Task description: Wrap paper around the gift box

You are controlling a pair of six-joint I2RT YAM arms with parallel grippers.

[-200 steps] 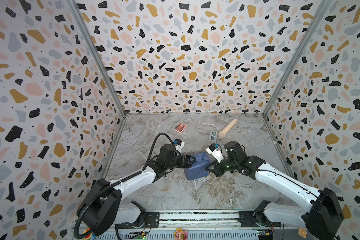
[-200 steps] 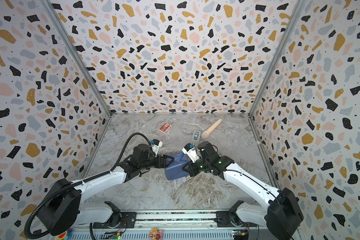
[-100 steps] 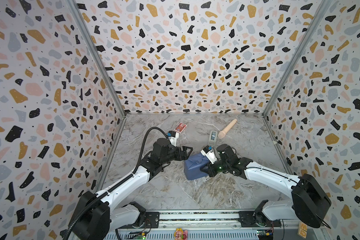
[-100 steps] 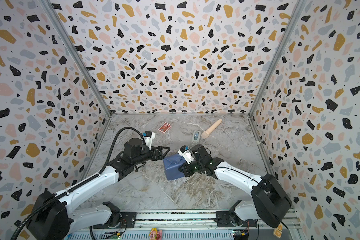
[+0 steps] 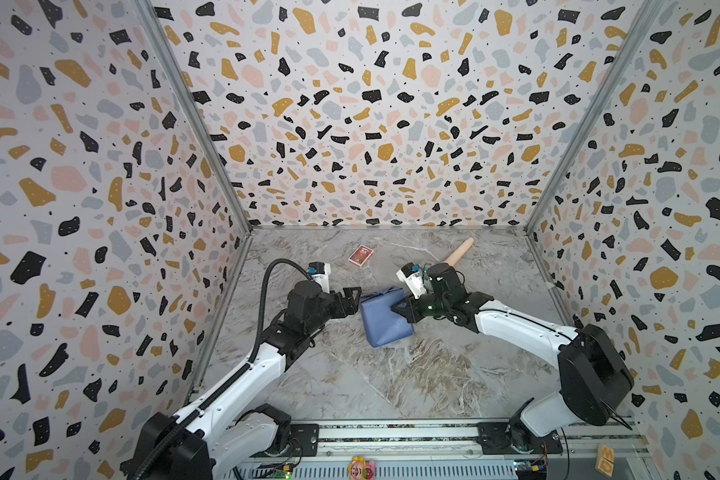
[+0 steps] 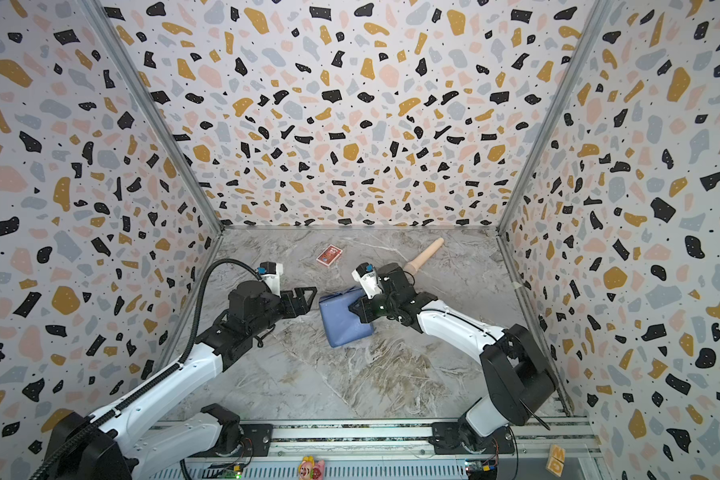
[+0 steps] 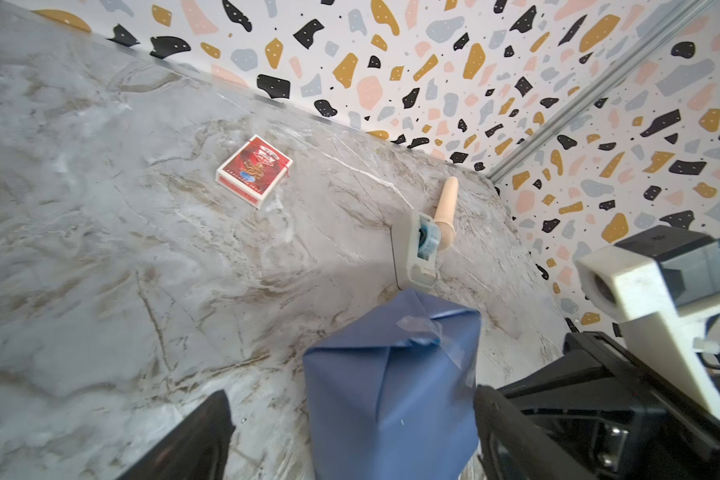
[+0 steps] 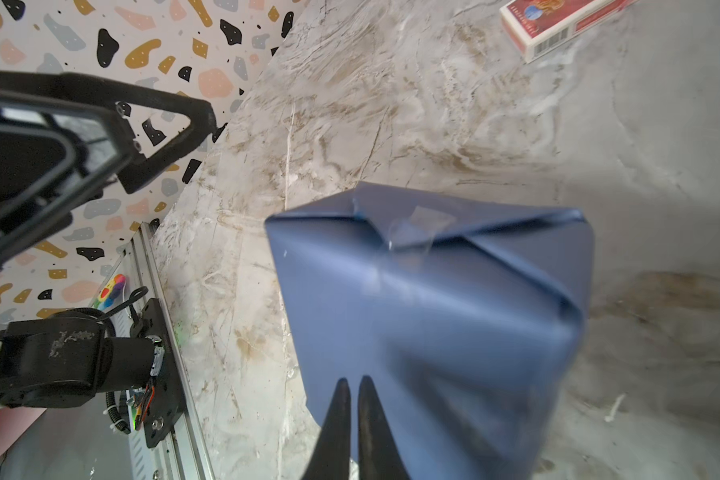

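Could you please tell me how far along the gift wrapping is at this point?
Mostly done: the gift box is fully covered in blue paper, the end flaps folded and held by clear tape. In hand: the right claw, nearly shut, sits against the parcel's side, apparently pressing the paper; the left claw stands open beside the parcel, not touching. Left: probably only backing both arms away, though the hidden faces cannot be checked.

**Changes since one second ago**

Left gripper point(image 5: 352, 300): drawn back from the paper point(image 5: 385, 318)-wrapped parcel, now just beside it, jaws spread wide. Right gripper point(image 5: 396, 309): shifted along the parcel's right side, tips slightly parted. Parcel: turned slightly on the table.
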